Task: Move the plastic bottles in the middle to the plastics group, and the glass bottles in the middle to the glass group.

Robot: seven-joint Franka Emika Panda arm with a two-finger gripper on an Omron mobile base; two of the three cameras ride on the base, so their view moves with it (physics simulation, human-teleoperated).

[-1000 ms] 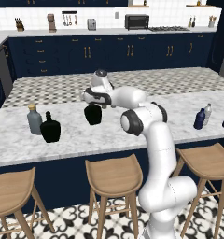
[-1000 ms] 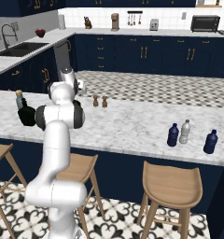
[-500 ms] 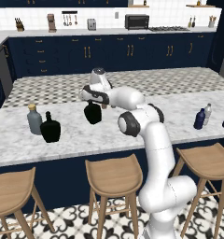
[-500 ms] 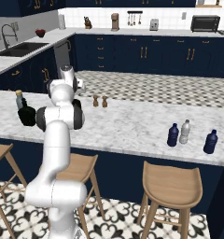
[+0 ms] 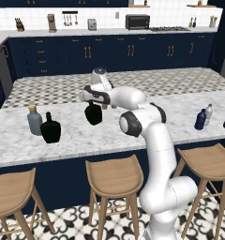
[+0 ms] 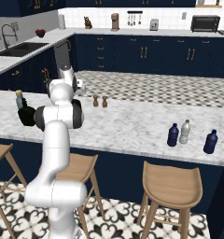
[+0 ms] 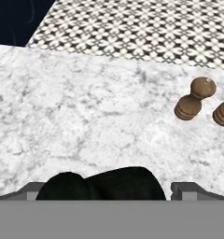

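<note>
Black and glossy, one glass bottle [image 5: 93,114] stands on the marble counter [image 5: 133,131] right under the gripper [image 5: 92,99]. The jaws are wide apart, one on each side of it — not clamped. A second black bottle [image 5: 50,128] sits far left, just beside the tall grey bottle [image 5: 34,120]. Two brown shakers [image 7: 194,99] are near — behind the first bottle. On the right, three small bottles [image 6: 185,132] stand together.
</note>
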